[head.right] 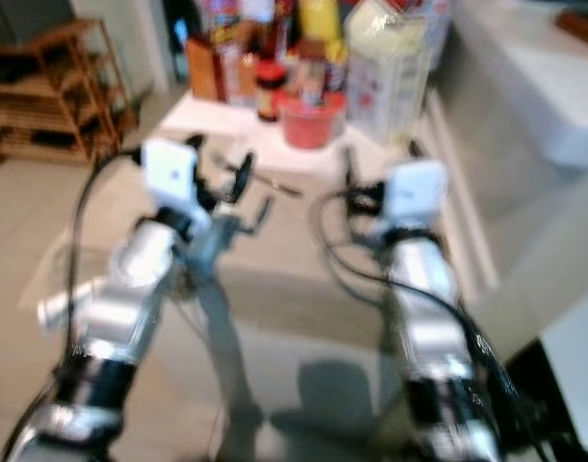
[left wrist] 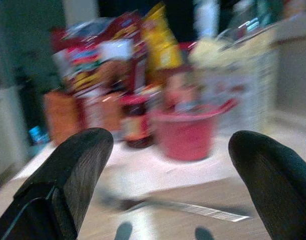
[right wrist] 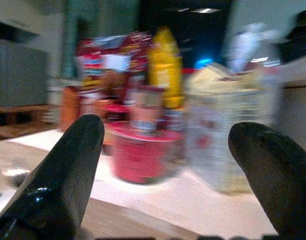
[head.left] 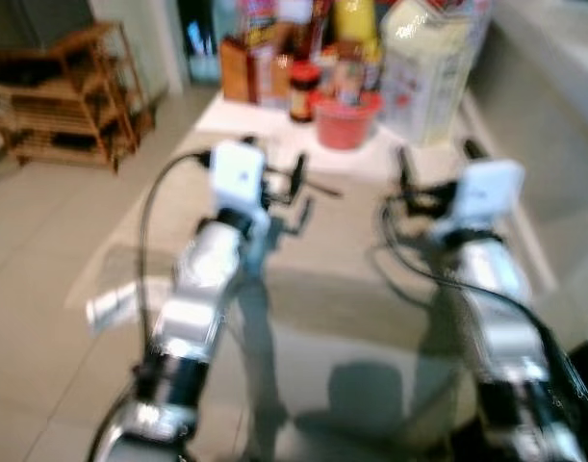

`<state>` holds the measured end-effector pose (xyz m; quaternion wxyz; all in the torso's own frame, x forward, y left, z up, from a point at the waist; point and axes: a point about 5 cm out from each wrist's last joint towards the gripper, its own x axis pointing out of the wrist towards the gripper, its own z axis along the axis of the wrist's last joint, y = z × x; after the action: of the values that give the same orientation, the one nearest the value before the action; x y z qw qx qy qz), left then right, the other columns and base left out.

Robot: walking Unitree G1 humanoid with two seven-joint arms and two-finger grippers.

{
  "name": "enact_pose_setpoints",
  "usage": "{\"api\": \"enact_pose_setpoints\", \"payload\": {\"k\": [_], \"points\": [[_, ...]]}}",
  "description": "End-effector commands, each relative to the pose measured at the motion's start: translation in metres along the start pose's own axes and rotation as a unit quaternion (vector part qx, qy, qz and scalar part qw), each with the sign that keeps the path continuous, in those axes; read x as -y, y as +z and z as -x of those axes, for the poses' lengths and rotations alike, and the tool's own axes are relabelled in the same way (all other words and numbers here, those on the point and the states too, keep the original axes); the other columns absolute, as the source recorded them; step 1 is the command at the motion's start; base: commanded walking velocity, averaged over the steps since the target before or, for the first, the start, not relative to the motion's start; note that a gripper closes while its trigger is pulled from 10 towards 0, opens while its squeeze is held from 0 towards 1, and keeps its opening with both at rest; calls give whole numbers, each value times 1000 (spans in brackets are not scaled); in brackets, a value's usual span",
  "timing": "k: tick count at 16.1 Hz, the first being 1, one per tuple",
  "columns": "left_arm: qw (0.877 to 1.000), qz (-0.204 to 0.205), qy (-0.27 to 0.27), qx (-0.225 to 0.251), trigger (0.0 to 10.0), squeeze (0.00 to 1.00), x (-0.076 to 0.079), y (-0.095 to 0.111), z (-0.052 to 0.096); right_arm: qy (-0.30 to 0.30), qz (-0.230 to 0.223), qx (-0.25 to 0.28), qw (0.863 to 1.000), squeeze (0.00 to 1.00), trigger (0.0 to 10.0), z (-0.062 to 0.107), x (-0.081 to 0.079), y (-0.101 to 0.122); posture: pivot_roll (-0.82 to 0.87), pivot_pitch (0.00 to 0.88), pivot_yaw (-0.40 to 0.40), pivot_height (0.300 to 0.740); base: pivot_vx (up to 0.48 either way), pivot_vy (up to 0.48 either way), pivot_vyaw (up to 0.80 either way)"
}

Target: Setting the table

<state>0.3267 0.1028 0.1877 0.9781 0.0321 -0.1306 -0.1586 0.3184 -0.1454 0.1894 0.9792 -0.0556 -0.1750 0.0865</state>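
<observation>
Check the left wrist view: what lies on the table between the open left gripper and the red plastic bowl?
A flat silvery utensil, too blurred to identify, lies on the beige mat between the left gripper and the red plastic bowl, which sits on the white tabletop.

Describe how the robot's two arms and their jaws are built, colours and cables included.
Both arms are shiny silver metal tubes with black joint bands. Each wrist carries a white boxy block, and thin black cables loop beside each forearm. The left gripper and right gripper each have two long, rounded, matte black fingers. The pictures are blurred, so no markings can be read.
</observation>
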Motion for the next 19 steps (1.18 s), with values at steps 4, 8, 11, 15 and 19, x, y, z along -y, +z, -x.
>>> {"api": "enact_pose_setpoints", "payload": {"k": [4, 8, 11, 15, 19], "points": [[1000, 5, -16, -4, 10000, 0, 7, 2, -1, -26, -46, -46, 998, 0, 10000, -24, 11, -14, 31, 0, -4, 740, 0, 0, 0], [1000, -13, -10, -9, 10000, 0, -2, 8, 10, -24, -92, -101, 990, 0, 10000, -50, 5, -35, 132, 0, -21, 740, 0, 0, 0], [999, -32, -5, -17, 10000, 0, -10, 12, 17, -15, -129, -132, 983, 0, 10000, -60, -5, -45, 201, 0, -24, 740, 0, 0, 0], [998, -53, 1, -26, 10000, 0, -21, 19, 26, -76, -201, -187, 959, 0, 10000, -52, 5, -68, 257, 0, -13, 740, 0, 0, 0], [998, -55, 2, -33, 10000, 0, -25, 23, 26, -27, -257, -225, 939, 0, 10000, -43, -19, -84, 236, 0, -6, 740, 0, 0, 0]]}}
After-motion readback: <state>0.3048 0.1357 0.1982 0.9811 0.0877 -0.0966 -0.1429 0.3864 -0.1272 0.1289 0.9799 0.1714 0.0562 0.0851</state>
